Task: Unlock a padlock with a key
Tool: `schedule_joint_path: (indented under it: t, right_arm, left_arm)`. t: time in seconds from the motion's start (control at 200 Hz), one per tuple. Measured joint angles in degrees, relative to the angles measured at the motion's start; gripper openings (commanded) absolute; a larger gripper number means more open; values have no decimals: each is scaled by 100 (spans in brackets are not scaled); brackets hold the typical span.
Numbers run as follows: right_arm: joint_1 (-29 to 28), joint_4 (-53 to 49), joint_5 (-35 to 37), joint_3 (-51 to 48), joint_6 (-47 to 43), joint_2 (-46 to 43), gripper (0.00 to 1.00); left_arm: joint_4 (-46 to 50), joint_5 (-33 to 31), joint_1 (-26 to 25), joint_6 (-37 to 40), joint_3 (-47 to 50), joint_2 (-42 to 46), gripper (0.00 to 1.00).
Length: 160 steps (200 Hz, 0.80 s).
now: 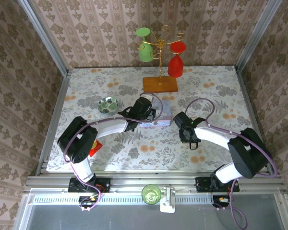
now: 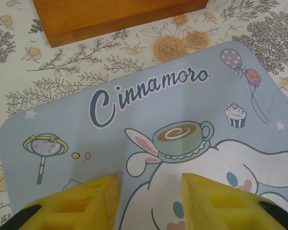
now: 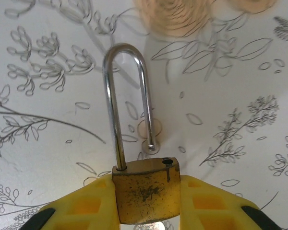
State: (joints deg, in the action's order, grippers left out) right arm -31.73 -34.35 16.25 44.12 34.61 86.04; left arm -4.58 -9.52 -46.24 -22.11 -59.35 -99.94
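The right claw (image 3: 147,188) is closed on the padlock (image 3: 145,201), pinching its brass body from both sides at the bottom centre of the right wrist view. The lock stands upright, its silver loop (image 3: 126,50) reaching towards the top of the frame over the flowered surface (image 3: 240,72). The left leg of the loop goes down into the body. The right leg ends short, its tip hanging just above the small dark hole in the body's top right corner, with a gap between them. By that gap the lock looks open.

A silvery sliver shows under the body at the very bottom edge of the frame. It may be the key, but I cannot tell.

The left claw (image 2: 149,188) is open and holds nothing. Its two yellow fingers (image 2: 93,199) sit apart at the bottom of the left wrist view, over the lid of the pale blue tin box (image 2: 62,124). A wooden base (image 2: 110,17) lies across the top of that frame.

My reading is that the unlocking step is done or nearly so. What the next move calls for is a check that the loop swings free. If a key is still in the lock, the empty left claw would have to come across and pull it out, while the right claw keeps the body steady.
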Motion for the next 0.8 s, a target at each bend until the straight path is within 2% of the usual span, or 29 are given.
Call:
schedule_joint_path:
  t: [0.165, 0.285, 0.405, 0.5, 0.575, 0.6, 0.615, 0.7, 0.735, 0.8]
  right_arm:
    - [-81, -170, 24, 205, 2, 284, 12]
    - [-107, -173, 24, 203, 4, 282, 11]
    - [-138, -149, 20, 79, 13, 162, 14]
    - [-232, -214, 20, 11, 28, 79, 29]
    - [-284, -212, 4, -37, 33, 26, 45]
    - [-284, -216, -13, -55, 7, 11, 47]
    - [-284, -223, -20, -63, 63, -11, 48]
    - [-284, -282, -26, -68, 4, -168, 57]
    - [-284, -352, -17, -39, -2, -284, 69]
    - [-258, -466, -2, 48, -68, -564, 77]
  left_arm:
    - [573, 94, 66, 31, -223, 72, 48]
    - [949, 105, 101, 44, -337, 267, 48]
    - [1165, 186, 133, 55, -667, 391, 49]
    - [1193, 214, 138, 52, -798, 511, 51]
    - [1290, 223, 138, 55, -802, 678, 56]
    - [1333, 219, 138, 50, -802, 743, 58]
    - [1362, 216, 138, 81, -802, 787, 64]
    - [1574, 160, 164, 94, -796, 1093, 80]
    - [1668, 129, 205, 116, -780, 1285, 98]
    - [1856, 79, 345, 140, -748, 1725, 100]
